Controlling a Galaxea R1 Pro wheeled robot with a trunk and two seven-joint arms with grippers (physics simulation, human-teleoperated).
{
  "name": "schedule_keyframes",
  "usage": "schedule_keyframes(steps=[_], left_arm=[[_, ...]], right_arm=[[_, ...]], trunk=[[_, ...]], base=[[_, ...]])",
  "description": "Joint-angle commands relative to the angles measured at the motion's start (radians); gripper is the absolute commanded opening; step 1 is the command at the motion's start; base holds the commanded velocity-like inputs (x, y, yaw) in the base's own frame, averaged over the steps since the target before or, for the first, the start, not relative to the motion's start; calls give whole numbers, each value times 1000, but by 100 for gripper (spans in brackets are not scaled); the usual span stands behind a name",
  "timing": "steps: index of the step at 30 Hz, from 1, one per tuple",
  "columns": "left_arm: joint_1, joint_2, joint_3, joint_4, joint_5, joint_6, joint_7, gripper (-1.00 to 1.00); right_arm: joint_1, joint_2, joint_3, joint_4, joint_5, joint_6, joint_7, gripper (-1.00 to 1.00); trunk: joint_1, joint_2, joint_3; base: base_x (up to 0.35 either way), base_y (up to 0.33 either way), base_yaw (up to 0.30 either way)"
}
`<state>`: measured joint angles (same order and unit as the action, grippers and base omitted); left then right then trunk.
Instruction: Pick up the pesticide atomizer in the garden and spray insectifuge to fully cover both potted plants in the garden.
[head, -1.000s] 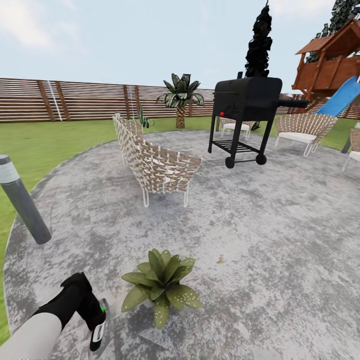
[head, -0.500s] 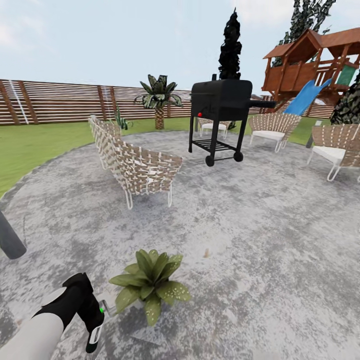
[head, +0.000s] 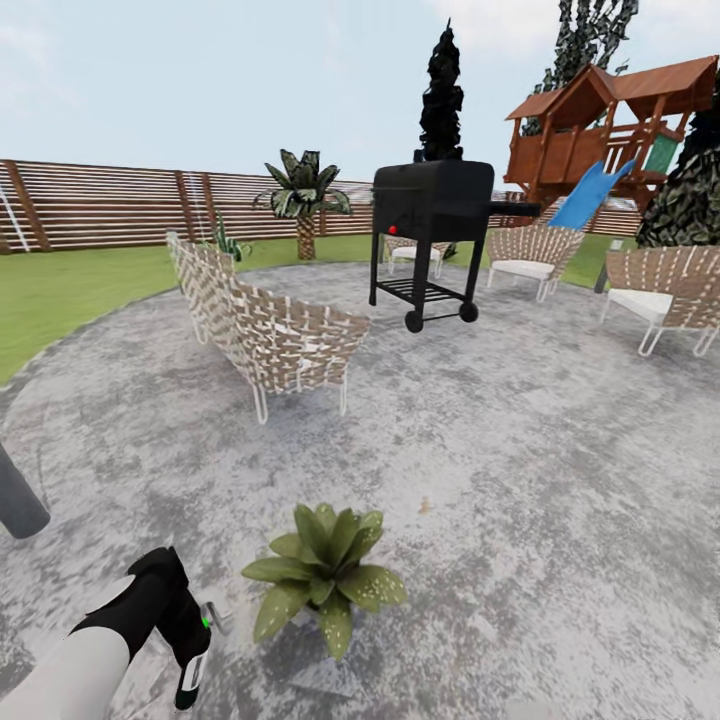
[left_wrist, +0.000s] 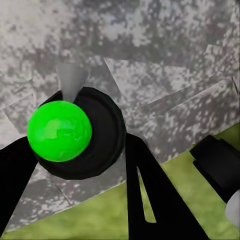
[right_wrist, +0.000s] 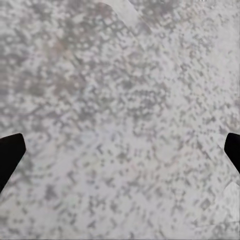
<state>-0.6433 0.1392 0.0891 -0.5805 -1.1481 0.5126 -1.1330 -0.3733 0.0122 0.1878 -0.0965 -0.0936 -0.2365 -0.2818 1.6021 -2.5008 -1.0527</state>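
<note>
View swung right; left gripper (head: 190, 660) gripping pesticide atomizer (left_wrist: 75, 132) beside near potted plant (head: 325, 575); right gripper (right_wrist: 120, 150) spread, spraying likely next

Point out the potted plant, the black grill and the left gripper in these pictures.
potted plant (head: 325, 575): head view, centre of the leaf rosette.
black grill (head: 432, 200): head view, front of the lidded body.
left gripper (head: 192, 655): head view, between the fingertips, low beside the plant.
</note>
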Motion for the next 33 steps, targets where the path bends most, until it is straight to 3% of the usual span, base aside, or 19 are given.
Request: schedule_keyframes(steps=[1, 5, 8, 10, 11, 14, 21, 25, 27, 33], left_arm=[[0, 0, 4, -1, -5, 8, -7, -100], [-2, 5, 2, -3, -6, 6, -27, -100], [-5, 9, -5, -11, -26, 1, -129, -100], [-8, 11, -38, -63, -100, 1, -202, -100], [-10, 12, -53, -123, -157, -1, -279, -100], [-11, 14, -59, -191, -178, -4, -368, -100], [-13, 7, -60, -230, -190, -5, -392, -100], [-13, -1, -60, -231, -197, -5, -393, -100], [-12, 1, -61, -230, -199, -6, -393, -100], [-12, -1, -61, -231, -203, -4, -410, -100]], right_arm=[[-1, 0, 9, 1, -10, -4, -4, 100], [-1, 0, 8, 1, -9, -4, -4, 100], [-1, 0, 7, 1, -10, -4, -4, 100], [-1, 0, 7, 1, -10, -4, -4, 100], [-1, 0, 7, 1, -10, -4, -4, 100], [-1, 0, 7, 1, -10, -4, -4, 100], [-1, 0, 7, 1, -10, -4, -4, 100], [-1, -2, 9, 3, -8, -5, -4, 100], [-1, -21, 11, 4, -6, -5, -2, 100], [-1, -22, 9, 2, -9, -4, -3, 100]], trunk=[[0, 0, -1], [0, 0, 0], [0, 0, 0], [0, 0, 0], [0, 0, 0], [0, 0, 0], [0, 0, 0], [0, 0, 0], [0, 0, 0], [0, 0, 0]], base=[[233, 241, -286], [157, 143, -292], [25, 22, -294], [6, 5, -295], [1, 1, -295], [0, 0, -295], [0, 0, -262], [0, 0, -39], [-35, 59, -1], [-127, 259, -31]])
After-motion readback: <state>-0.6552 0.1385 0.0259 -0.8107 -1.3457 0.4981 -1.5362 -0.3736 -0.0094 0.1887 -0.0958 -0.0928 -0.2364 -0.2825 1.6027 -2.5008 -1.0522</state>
